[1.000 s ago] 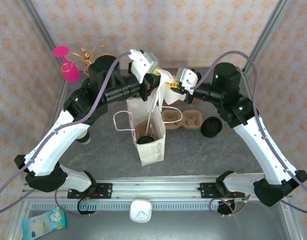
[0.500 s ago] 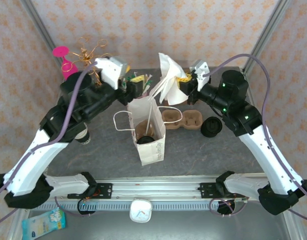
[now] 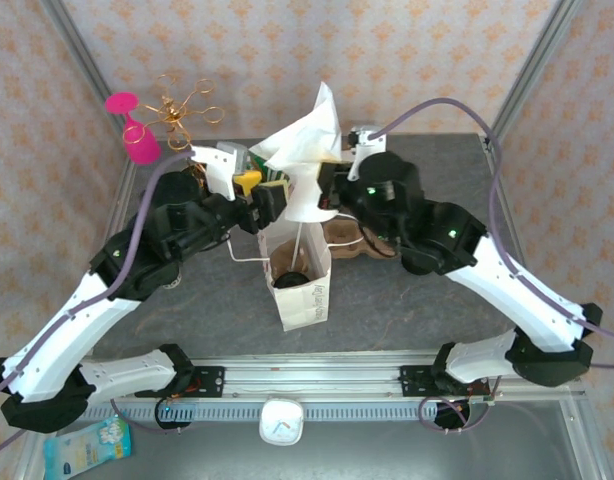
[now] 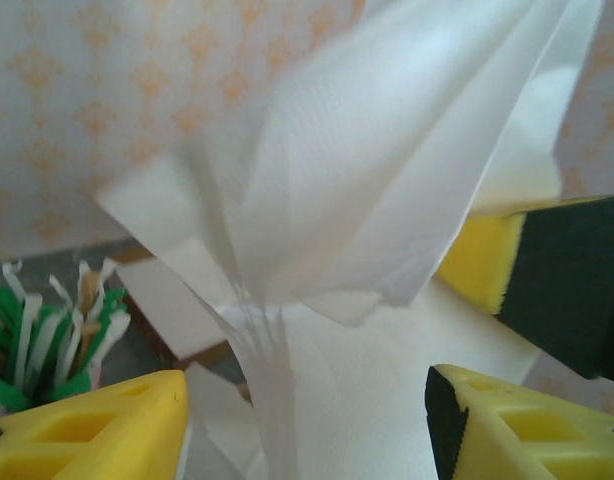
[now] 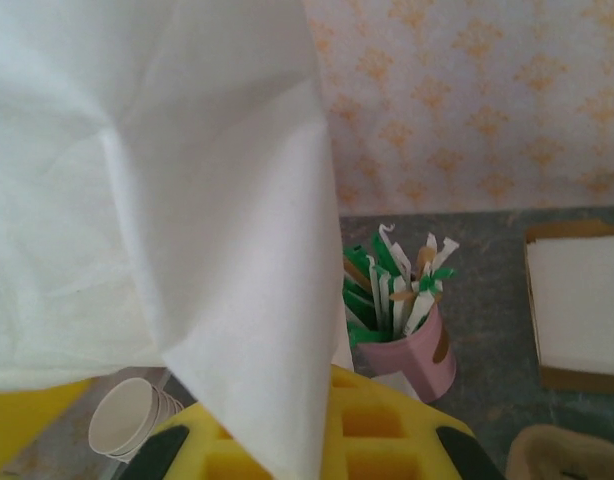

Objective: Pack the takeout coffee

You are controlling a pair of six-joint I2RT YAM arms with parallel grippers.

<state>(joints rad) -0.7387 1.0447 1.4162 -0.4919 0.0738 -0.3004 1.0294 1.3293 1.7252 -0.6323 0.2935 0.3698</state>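
Left gripper [image 3: 275, 196] has let go of the napkin [image 3: 305, 148]: the jaws that were clamped a second ago now stand apart on either side of it. It swung out toward the table's left edge and is back beside the sheet. Right gripper [image 3: 325, 188], still pinching, holds the napkin above the bag [image 3: 305, 285], and its arm now crosses over the carrier [image 3: 339, 232].

A white paper bag [image 3: 305, 285] stands open on the grey surface [image 3: 387, 300], with a crumpled white napkin [image 3: 305, 148] raised just above its mouth. A brown cardboard cup carrier [image 3: 342, 240] lies to the right of it, partly hidden. A pink tumbler of wrapped stirrers [image 5: 427, 358] stands near a stack of lidless cups [image 5: 127, 420]. A pink ornament [image 3: 135, 135] and a gold wire flower [image 3: 179, 103] occupy the far left corner.
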